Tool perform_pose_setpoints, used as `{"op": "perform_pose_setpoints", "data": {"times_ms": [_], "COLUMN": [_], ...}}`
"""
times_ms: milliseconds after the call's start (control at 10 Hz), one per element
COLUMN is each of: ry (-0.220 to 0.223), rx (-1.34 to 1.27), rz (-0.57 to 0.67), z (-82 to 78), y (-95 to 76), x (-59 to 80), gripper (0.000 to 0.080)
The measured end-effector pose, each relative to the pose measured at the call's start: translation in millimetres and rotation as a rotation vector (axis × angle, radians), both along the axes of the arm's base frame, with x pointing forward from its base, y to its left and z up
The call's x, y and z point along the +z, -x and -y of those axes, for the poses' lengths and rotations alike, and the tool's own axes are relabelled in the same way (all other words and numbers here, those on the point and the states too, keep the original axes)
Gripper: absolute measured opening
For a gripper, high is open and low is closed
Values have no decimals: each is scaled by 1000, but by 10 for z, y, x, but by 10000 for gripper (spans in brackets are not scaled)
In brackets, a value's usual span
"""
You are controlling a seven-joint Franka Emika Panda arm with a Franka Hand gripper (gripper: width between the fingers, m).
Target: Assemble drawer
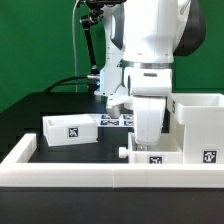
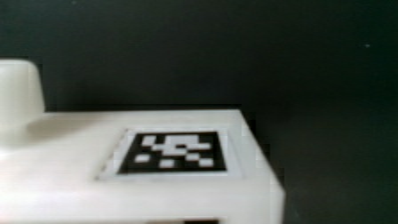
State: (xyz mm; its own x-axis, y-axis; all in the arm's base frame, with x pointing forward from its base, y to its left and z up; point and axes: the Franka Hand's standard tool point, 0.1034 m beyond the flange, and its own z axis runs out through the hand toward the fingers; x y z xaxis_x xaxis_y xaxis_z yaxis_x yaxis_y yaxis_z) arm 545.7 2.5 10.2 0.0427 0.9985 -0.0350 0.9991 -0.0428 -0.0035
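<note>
A small white drawer tray (image 1: 152,156) with a black-and-white tag sits at the front, just behind the border rail and against the tall white case (image 1: 200,126) on the exterior view's right. My gripper (image 1: 148,136) reaches straight down onto this tray and appears shut on its wall; the fingertips are hidden. The wrist view shows the same tray (image 2: 107,185) very close, with its tag (image 2: 173,153) in view. A second tagged tray (image 1: 70,130) lies apart on the exterior view's left.
The long low white border rail (image 1: 90,176) runs along the front and up the left side. The marker board (image 1: 113,119) lies behind the arm. A rounded white part (image 2: 16,95) shows at the wrist view's edge.
</note>
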Motion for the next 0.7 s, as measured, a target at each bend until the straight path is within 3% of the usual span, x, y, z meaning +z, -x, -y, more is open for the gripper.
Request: {"op": "perform_pose_setpoints", "data": {"times_ms": [700], "ry": [7], "rx": [16], "rz": [-9], "z": [3], "y": [1], "x": [-4], "gripper": [41]}}
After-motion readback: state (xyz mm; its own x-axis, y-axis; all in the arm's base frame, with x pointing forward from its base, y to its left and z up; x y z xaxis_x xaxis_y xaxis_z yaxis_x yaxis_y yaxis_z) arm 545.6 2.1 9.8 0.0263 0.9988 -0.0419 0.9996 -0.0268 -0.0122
